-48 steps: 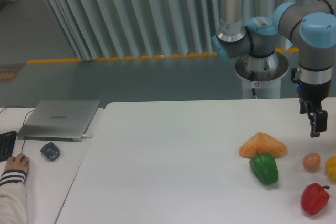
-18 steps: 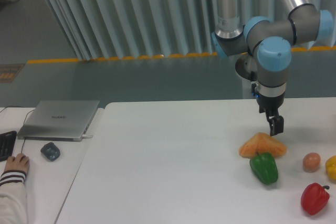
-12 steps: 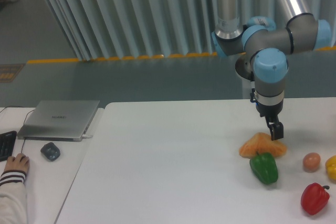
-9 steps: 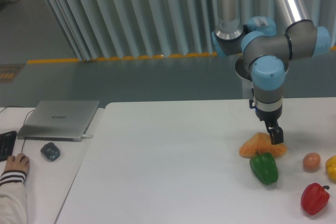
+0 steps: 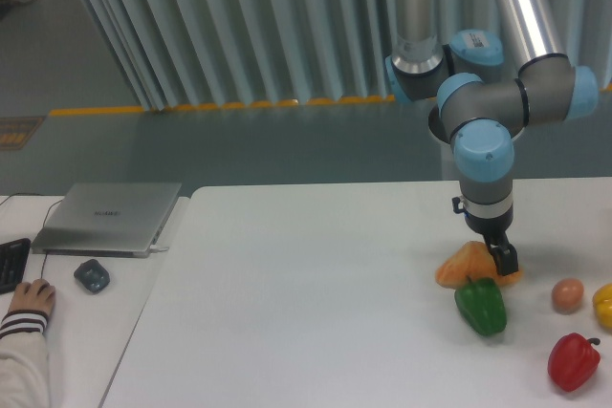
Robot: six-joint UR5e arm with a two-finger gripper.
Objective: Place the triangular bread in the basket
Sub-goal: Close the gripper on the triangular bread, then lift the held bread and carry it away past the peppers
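Observation:
The triangular bread, an orange-tan puffy bun, lies on the white table at the right, just behind the green pepper. My gripper points straight down and its tips are still well above the bread's right half, not touching it. I see the fingers edge-on as one dark shape, so their gap is hidden. The basket is out of view.
A small brown egg-shaped thing, a yellow pepper and a red pepper lie right of the bread. At the far left are a laptop, a mouse, a keyboard edge and a person's hand.
The arm swung left from the table's right edge to above the bread, and lowered, but the gripper tips are still well above it. The bread and peppers have not moved.

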